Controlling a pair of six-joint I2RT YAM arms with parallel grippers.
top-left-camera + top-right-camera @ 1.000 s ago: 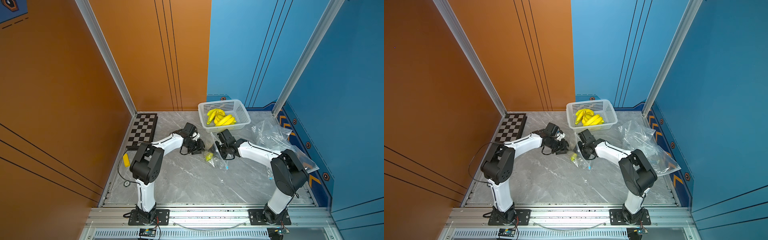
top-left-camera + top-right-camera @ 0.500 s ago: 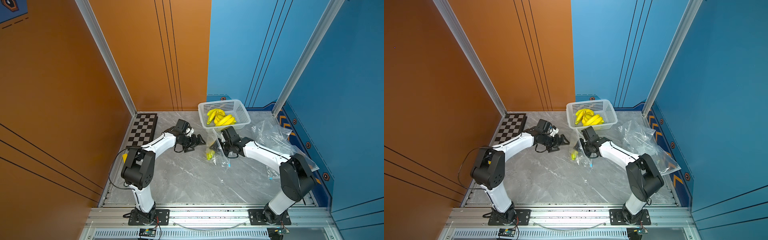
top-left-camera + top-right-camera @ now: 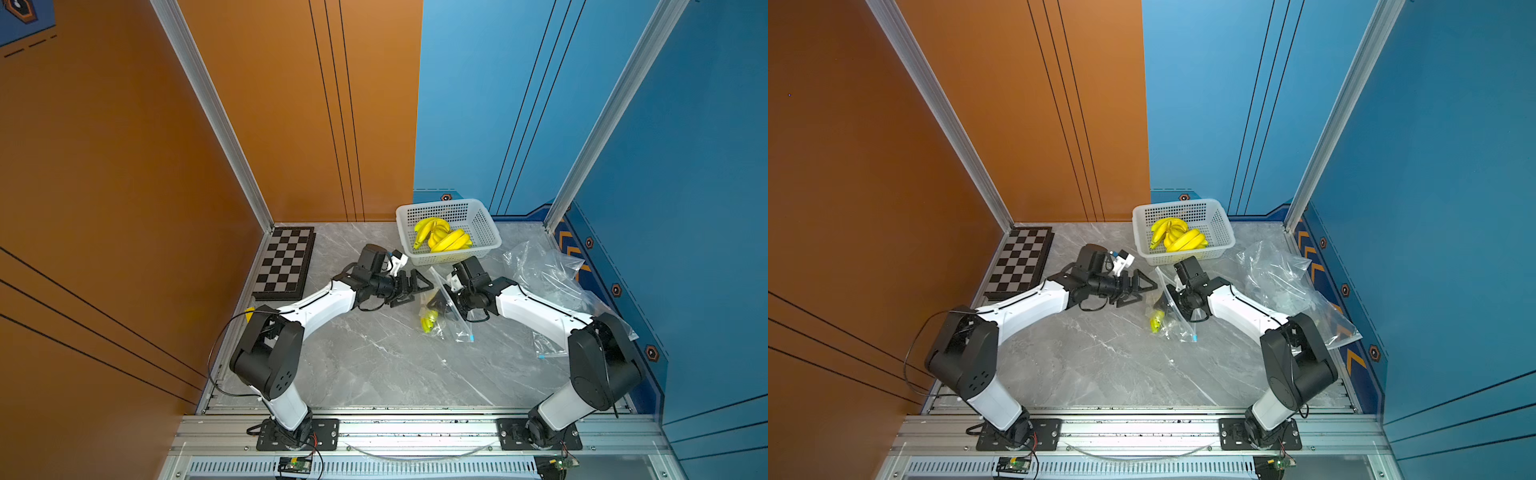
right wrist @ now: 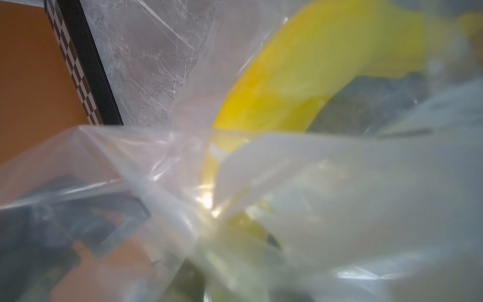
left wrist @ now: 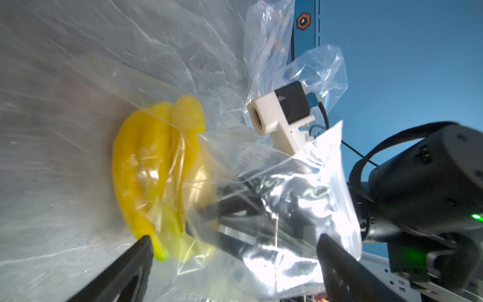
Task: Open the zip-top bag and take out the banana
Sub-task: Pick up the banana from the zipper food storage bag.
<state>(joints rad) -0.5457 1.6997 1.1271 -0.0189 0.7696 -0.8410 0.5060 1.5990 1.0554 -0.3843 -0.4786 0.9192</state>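
Note:
The clear zip-top bag point(image 3: 455, 328) point(image 3: 1177, 328) lies mid-table with its far edge lifted. A yellow banana bunch point(image 3: 428, 323) point(image 3: 1156, 322) sits inside it. My right gripper point(image 3: 437, 305) point(image 3: 1163, 305) is pushed into the bag, its dark fingers point(image 5: 230, 204) part open near the stem end of the banana point(image 5: 151, 170) behind the plastic. In the right wrist view the banana point(image 4: 300, 78) is close and blurred, and bag film point(image 4: 339, 196) hides the jaws. My left gripper point(image 3: 415, 286) point(image 3: 1142, 289) point(image 5: 235, 261) stands wide open just left of the bag point(image 5: 287, 248), holding nothing.
A white basket point(image 3: 453, 257) with several bananas stands right behind both grippers. A chessboard point(image 3: 286, 262) lies at the far left. Crumpled empty plastic bags point(image 3: 548, 278) cover the right side, beside the right arm.
My left gripper's jaws have sprung wide open and let go of the bag. The right gripper stays in the bag, whose far edge now stands higher.

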